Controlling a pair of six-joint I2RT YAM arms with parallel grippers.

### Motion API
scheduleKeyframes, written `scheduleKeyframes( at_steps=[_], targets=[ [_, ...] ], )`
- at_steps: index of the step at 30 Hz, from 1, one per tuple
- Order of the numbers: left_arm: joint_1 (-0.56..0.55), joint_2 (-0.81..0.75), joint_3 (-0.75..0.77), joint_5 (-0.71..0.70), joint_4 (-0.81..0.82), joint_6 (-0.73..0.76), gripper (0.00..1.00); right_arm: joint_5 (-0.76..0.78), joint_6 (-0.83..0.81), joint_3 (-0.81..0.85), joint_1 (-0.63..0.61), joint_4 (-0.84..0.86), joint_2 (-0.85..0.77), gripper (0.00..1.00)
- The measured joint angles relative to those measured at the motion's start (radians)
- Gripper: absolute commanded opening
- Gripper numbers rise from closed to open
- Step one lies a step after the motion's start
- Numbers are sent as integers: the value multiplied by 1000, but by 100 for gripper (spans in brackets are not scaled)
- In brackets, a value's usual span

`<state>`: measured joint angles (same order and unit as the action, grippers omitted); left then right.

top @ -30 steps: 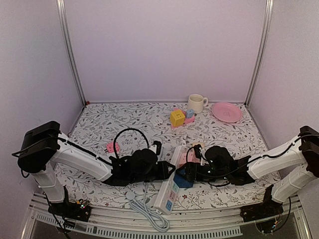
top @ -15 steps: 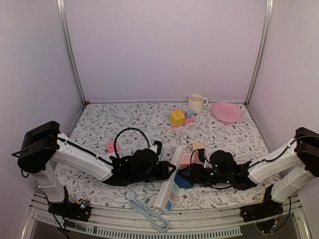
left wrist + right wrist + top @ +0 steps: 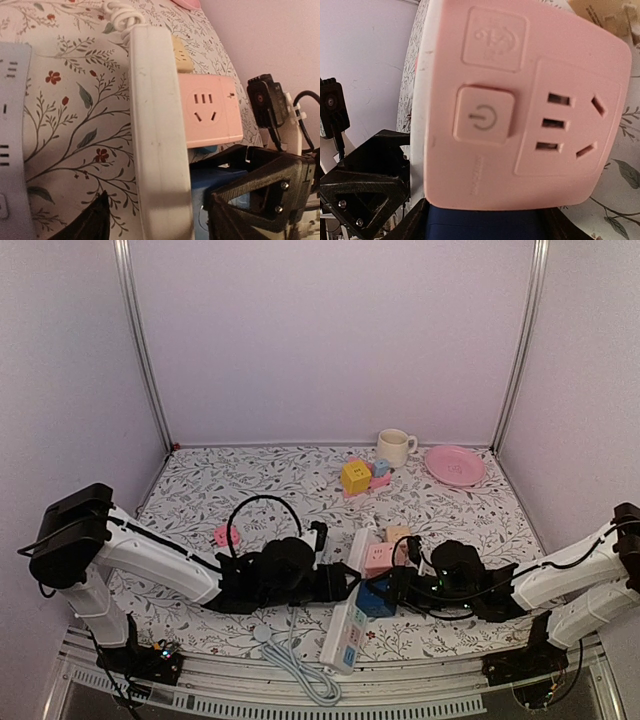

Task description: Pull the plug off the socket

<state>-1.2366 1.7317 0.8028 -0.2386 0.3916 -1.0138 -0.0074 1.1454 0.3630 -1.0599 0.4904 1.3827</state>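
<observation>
A white power strip point(image 3: 345, 625) lies near the front edge, between the two arms. My left gripper point(image 3: 345, 583) reaches in from the left, and its jaws stand on either side of the strip point(image 3: 160, 150). A blue plug point(image 3: 372, 600) sits against the strip's right side. I cannot tell whether its pins are still in the socket. My right gripper point(image 3: 386, 592) is shut on the blue plug point(image 3: 480, 227). The plug also shows in the left wrist view point(image 3: 210, 182). A pink adapter point(image 3: 378, 558) lies just beyond the plug and fills the right wrist view point(image 3: 520, 100).
A beige adapter point(image 3: 398, 533) lies behind the pink one. A white cup point(image 3: 396, 447), a pink plate point(image 3: 455, 465) and toy blocks point(image 3: 358, 476) stand at the back. A pink piece point(image 3: 226, 536) lies left. The strip's white cord point(image 3: 295, 660) is bundled at its far end.
My right gripper has moved a little to the right. My left gripper and the near end of the strip have shifted a little to the right.
</observation>
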Motion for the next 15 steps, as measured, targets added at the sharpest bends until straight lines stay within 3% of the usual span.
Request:
scheduleKeyframes(
  at_steps=[8,15],
  targets=[
    [-21,-6,6,30,16,18,71,146,-139,20,-2,-201,-201,3],
    [-48,-2,41,76,15,58,66,243,-242,85,-2,-327,-277,3]
  ],
)
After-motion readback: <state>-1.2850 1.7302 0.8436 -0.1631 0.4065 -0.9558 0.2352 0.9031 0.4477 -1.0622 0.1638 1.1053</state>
